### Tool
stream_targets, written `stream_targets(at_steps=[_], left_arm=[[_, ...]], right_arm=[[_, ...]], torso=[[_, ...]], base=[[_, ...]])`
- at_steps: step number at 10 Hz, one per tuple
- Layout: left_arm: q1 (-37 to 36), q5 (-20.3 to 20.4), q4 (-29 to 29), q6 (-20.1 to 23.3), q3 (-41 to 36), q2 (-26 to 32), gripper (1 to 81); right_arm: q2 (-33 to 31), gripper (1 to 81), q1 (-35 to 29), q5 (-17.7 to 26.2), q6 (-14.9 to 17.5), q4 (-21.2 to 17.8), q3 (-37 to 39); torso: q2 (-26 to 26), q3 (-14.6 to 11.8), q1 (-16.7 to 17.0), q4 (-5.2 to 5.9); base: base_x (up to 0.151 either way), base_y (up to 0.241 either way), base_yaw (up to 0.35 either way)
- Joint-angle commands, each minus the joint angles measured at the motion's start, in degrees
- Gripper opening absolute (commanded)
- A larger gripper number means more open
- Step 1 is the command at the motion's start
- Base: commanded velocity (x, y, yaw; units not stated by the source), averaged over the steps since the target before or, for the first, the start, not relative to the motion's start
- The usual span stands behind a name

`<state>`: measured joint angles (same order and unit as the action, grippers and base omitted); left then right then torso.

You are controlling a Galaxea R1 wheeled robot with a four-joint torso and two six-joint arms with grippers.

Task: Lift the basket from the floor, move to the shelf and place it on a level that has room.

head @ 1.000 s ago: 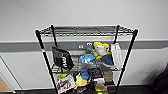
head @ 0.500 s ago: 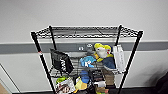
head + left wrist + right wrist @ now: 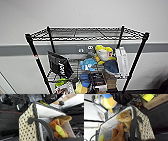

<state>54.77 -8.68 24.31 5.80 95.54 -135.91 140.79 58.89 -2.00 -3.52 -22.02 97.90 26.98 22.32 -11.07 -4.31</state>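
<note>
Cream-and-dark checker-woven basket [image 3: 28,131] hangs by dark loop handles [image 3: 41,124] beside each wrist, level for shelving; finger state: cannot tell. Black wire top tier [image 3: 85,33] has room.

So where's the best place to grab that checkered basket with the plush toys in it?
Probably by the two dark loop handles, one at each end. The basket has a handle arching up over its braided rim, and the opposite handle does likewise. Coming from both ends, above the rim, should keep it level so the tan plush stays in.
</note>
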Motion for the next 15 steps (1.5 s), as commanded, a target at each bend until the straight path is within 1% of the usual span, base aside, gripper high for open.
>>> stream_targets(at_steps=[1,4,6,8,10,12,14,15], left_arm=[[-6.3,-2.66,1.18,0.26,-2.9,1.08,1.0],[-6.21,-2.66,1.27,0.26,-2.9,1.08,1.0],[-6.21,-2.75,1.27,0.26,-2.9,1.08,1.0],[-6.29,-2.66,1.27,0.26,-3.95,1.78,1.0],[-6.38,-2.49,1.18,0.26,-8.77,5.02,1.0],[-6.47,-0.55,1.27,0.17,-13.16,8.53,1.0],[-7.18,0.15,1.18,0.17,-19.32,13.02,1.0],[-7.53,0.85,1.18,0.17,-21.0,14.34,1.0]], right_arm=[[-1.45,1.0,-6.46,1.65,-0.52,-0.74,-2.99],[-1.62,1.0,-6.37,1.65,-0.52,-0.75,-2.99],[-1.8,1.0,-6.28,1.65,-0.52,-0.76,-3.34],[-2.94,1.0,-6.46,1.56,-0.52,-0.66,-5.63],[-5.83,1.0,-6.98,0.95,-0.43,-0.57,-11.14],[-8.82,1.0,-7.59,-0.29,-0.52,-0.57,-16.68],[-12.08,1.0,-7.95,-2.13,-0.52,-0.57,-22.05],[-12.87,1.0,-7.95,-2.92,-0.43,-0.57,-23.46]], torso=[[0.0,0.0,0.0,0.0],[0.0,0.0,-0.02,0.0],[-0.05,0.02,-0.06,0.0],[-0.05,0.02,-0.04,0.0],[-0.05,0.02,0.0,0.0],[-0.05,0.02,0.0,0.0],[-0.05,0.02,0.0,0.0],[-0.05,-3.1,0.0,0.0]], base=[[0.113,0.0,0.0],[0.109,0.0,0.0],[0.0,0.0,0.0],[0.0,0.0,0.0],[0.0,0.0,0.0],[0.0,0.0,0.0],[0.0,0.0,0.0],[0.0,0.0,0.0]])
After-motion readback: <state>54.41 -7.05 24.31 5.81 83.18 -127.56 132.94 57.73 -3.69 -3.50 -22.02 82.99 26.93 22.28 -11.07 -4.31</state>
